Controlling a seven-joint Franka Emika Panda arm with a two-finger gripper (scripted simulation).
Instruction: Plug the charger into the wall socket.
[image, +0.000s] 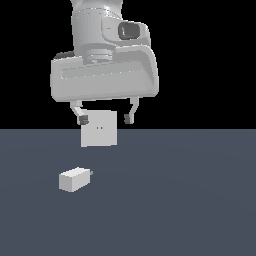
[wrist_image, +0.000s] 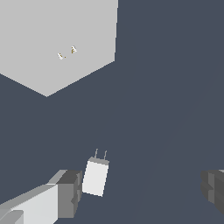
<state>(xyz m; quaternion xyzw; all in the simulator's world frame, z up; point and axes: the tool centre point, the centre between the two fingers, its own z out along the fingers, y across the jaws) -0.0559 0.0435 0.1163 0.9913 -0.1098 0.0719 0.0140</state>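
Note:
The charger (image: 74, 179) is a small off-white block lying on the dark floor, its two thin prongs pointing toward the exterior view's right. In the wrist view the charger (wrist_image: 96, 176) lies close beside one finger (wrist_image: 70, 194), prongs pointing toward the plate. The wall socket (image: 99, 129) is a flat off-white square plate standing upright behind it, with two tiny orange-brown holes; it also shows in the wrist view (wrist_image: 57, 43). My gripper (image: 105, 118) hangs open and empty above the floor, in front of the socket's upper part, higher than the charger.
The dark grey-blue floor (image: 190, 200) spreads around both objects. The background above it is black. No other objects are in view.

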